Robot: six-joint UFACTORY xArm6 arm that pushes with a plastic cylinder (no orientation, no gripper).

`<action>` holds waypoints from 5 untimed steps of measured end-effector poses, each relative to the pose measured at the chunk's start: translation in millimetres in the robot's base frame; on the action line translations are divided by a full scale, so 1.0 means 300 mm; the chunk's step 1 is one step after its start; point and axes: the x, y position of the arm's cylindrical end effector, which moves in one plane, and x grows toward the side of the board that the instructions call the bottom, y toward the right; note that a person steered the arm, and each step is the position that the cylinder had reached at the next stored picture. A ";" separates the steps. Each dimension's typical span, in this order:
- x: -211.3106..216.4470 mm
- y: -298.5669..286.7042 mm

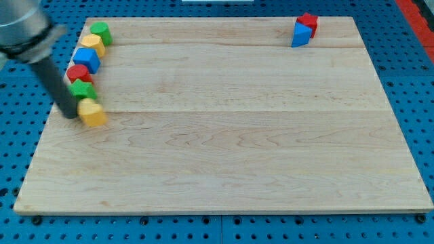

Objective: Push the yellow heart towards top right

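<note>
The yellow heart [92,113] lies near the left edge of the wooden board [224,135], at mid height. My tip [69,114] is just to its left, touching or almost touching it. The dark rod rises from there toward the view's top left. Directly above the heart sits a green block [83,89].
A column of blocks runs up the left edge: a red block [79,73], a blue block [87,59], a yellow block [93,44] and a green block [101,32]. At the top right stand a blue block [302,34] and a red block [309,21], touching each other.
</note>
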 end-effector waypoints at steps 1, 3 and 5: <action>-0.009 0.219; 0.101 0.300; -0.186 0.883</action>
